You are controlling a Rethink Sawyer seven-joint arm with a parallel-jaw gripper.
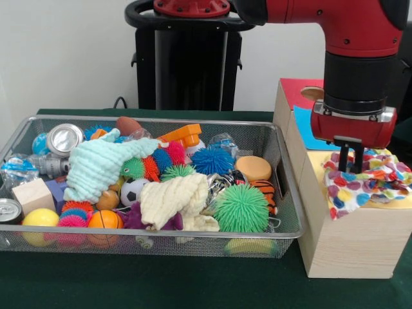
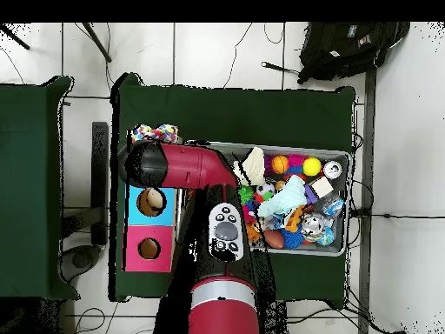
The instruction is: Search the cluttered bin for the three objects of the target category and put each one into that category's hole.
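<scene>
Patterned cloth [image 1: 367, 180] lies under tool [image 1: 351, 162] on box [image 1: 360, 241].

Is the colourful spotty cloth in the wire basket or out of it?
Out. The colourful spotty cloth lies crumpled on the wooden box's yellow top, under the tool.

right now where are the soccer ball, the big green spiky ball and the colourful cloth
soccer ball [image 1: 132, 190], front view, its white face
big green spiky ball [image 1: 241, 208], front view, centre of the spikes
colourful cloth [image 1: 367, 183], front view, middle of the folds

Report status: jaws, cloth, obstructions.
Gripper over wooden box, jaws on colourful cloth. Cloth bunched on yellow section, not dropped in. Two cloths left in bin.
</scene>
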